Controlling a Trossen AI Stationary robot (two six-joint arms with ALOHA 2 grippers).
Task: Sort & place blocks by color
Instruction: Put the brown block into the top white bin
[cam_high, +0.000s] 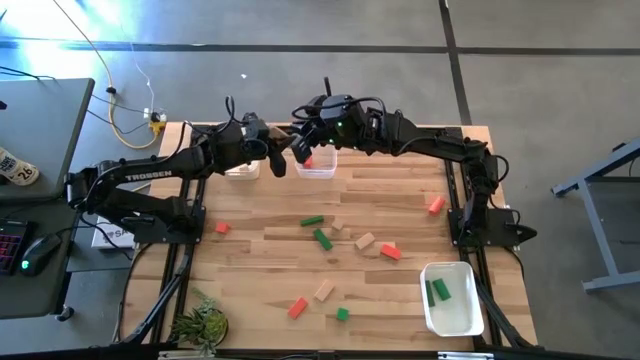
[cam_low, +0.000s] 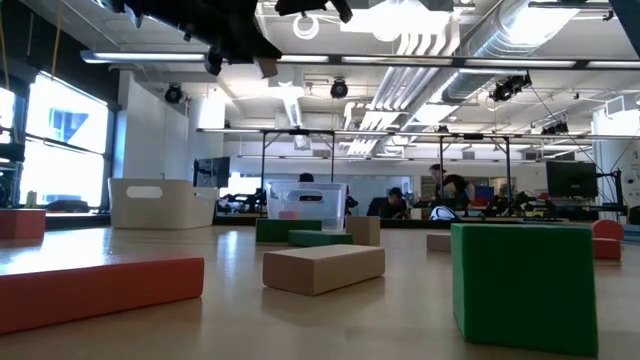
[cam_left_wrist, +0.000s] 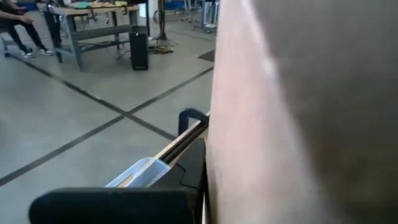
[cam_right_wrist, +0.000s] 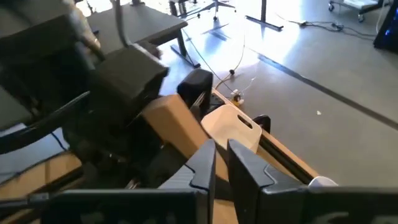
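The worktop (cam_high: 400, 215) carries both arms, three tubs and scattered blocks. The left arm (cam_high: 150, 172) and right arm (cam_high: 440, 148) both reach to the far edge, where their grippers meet.

A white tub (cam_high: 452, 298) at the near right holds two green blocks (cam_high: 437, 290). A clear tub (cam_high: 318, 163) at the far middle holds a red block (cam_high: 308, 161); just left of it sits another white tub (cam_high: 243, 169).

The left gripper (cam_high: 277, 152) hangs above the far edge between the two far tubs. In the right wrist view it grips a plain wood bar (cam_right_wrist: 177, 127), its jaws clamped on it. The right gripper (cam_high: 300, 148) hovers just beside it, over the clear tub; its jaws stand nearly together with only a narrow gap, on nothing.

On the open worktop lie green blocks (cam_high: 322, 238), plain blocks (cam_high: 364, 241) and red blocks (cam_high: 390, 252) around the middle, one red block (cam_high: 436, 205) off to the right, and a red, plain and green one (cam_high: 342, 314) near the front.
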